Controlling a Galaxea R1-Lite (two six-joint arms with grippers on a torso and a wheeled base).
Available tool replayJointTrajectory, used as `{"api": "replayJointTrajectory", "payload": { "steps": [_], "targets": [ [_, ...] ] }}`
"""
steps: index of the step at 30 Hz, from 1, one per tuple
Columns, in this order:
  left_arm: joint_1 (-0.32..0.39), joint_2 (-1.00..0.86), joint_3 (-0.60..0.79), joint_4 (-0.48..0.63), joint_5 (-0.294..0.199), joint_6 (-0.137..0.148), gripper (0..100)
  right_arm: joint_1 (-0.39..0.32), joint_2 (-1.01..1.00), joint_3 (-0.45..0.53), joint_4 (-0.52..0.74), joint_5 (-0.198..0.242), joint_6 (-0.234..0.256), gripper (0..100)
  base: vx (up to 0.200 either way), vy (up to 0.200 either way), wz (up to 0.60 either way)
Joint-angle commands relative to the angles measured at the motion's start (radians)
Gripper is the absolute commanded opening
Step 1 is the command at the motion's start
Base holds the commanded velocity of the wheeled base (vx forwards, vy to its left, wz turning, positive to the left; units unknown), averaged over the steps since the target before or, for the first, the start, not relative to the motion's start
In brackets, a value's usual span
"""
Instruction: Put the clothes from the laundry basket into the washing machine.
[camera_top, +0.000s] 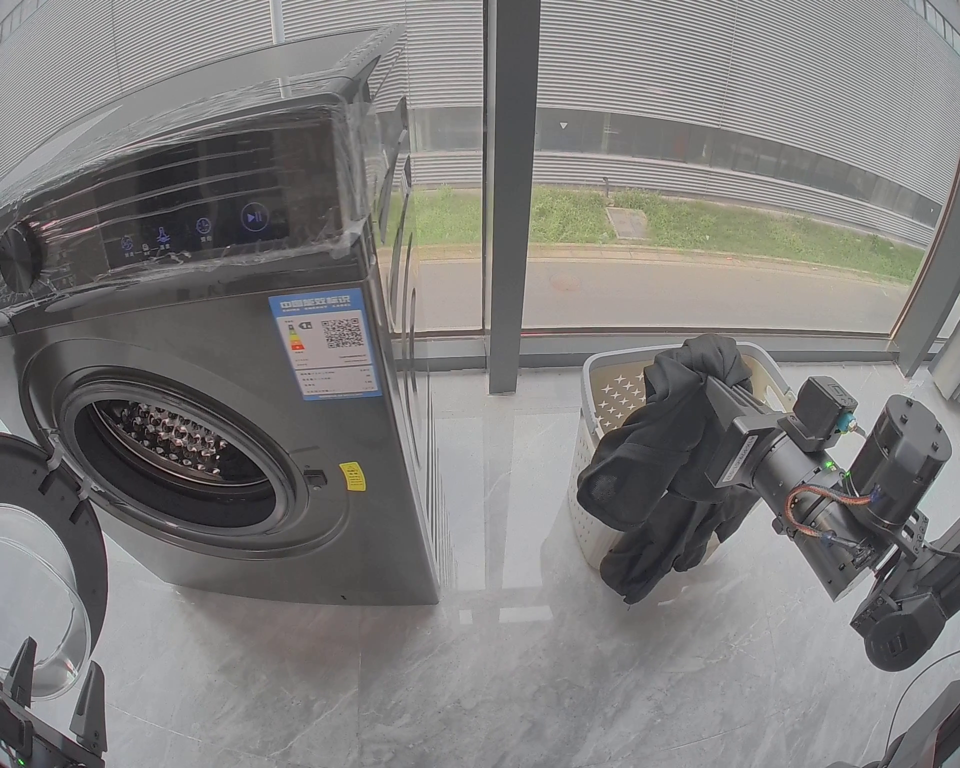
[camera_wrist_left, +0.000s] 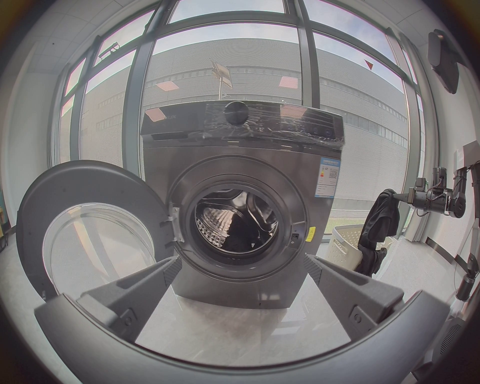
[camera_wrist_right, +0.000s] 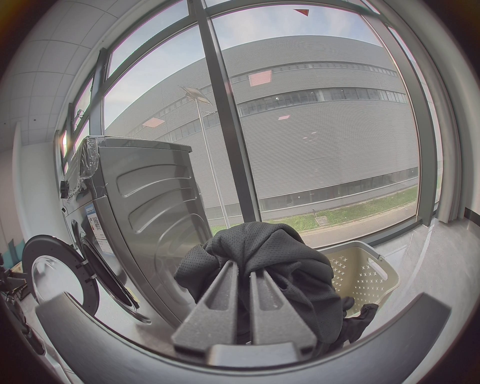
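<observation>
A grey front-loading washing machine (camera_top: 210, 400) stands on the left with its round door (camera_top: 45, 560) swung open and the drum (camera_top: 175, 450) exposed. A dark garment lies inside the drum (camera_wrist_left: 240, 230). My right gripper (camera_top: 712, 385) is shut on a black garment (camera_top: 650, 470), held up above the white laundry basket (camera_top: 610, 395) so that it drapes down over the basket's front. The same black garment (camera_wrist_right: 270, 255) bunches around the fingers (camera_wrist_right: 270, 310) in the right wrist view. My left gripper (camera_top: 55, 690) is open low at the left, facing the drum.
A tall glass wall with a grey pillar (camera_top: 510, 190) runs behind the machine and basket. Pale marble floor (camera_top: 520, 650) lies open between the machine and the basket. The open door juts out toward my left arm.
</observation>
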Motion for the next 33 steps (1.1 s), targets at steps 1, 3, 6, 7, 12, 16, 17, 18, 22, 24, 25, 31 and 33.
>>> {"api": "replayJointTrajectory", "payload": {
  "steps": [1,3,6,7,12,16,17,18,22,24,25,31,33],
  "targets": [
    [0.001,-0.017,0.01,-0.001,0.0,0.001,100,0.003,0.0,0.001,0.0,0.0,0.0,0,-0.2,0.0,0.0],
    [0.002,-0.017,0.01,-0.001,0.0,0.002,100,0.003,0.0,0.001,0.0,0.0,0.0,0,-0.2,0.0,0.0],
    [0.002,-0.017,0.01,-0.001,0.0,0.002,100,0.003,0.0,0.001,0.0,0.0,0.0,0,-0.2,0.0,0.0],
    [0.002,-0.017,0.01,-0.001,0.0,0.001,100,0.003,0.0,0.001,0.0,0.0,0.0,0,-0.2,0.0,0.0],
    [0.001,-0.017,0.01,-0.001,0.0,0.002,100,0.007,-0.002,0.001,0.0,0.0,0.0,0,-0.2,0.0,0.0],
    [0.002,-0.017,0.01,-0.001,0.0,0.002,100,0.008,0.0,0.001,-0.002,0.0,0.0,0,-0.2,0.0,0.0],
    [0.001,-0.017,0.01,-0.001,-0.001,0.002,100,0.008,0.0,0.001,-0.002,0.0,0.0,0,-0.2,0.0,0.0],
    [0.002,-0.017,0.01,-0.001,0.0,0.002,100,0.01,0.0,0.001,-0.002,0.0,0.0,0,-0.2,0.0,0.0],
    [0.001,-0.017,0.012,-0.002,0.0,0.005,100,0.011,0.0,0.007,-0.003,0.004,0.0,0,-0.15,0.0,0.0],
    [0.001,-0.017,0.012,-0.001,-0.001,0.005,100,0.02,-0.002,0.01,-0.005,0.004,0.0,0,0.0,0.0,0.0],
    [0.001,-0.017,0.012,-0.001,-0.001,0.005,100,0.03,-0.002,0.013,-0.006,0.004,0.0,0,0.0,0.2,0.0],
    [0.001,-0.017,0.01,0.001,-0.001,0.002,100,0.039,-0.002,0.016,-0.006,0.004,0.0,0,0.0,0.2,0.0],
    [0.001,-0.017,0.01,0.001,-0.001,0.002,100,0.04,-0.002,0.016,-0.006,0.004,0.0,0,0.0,0.2,0.0]
  ]
}}
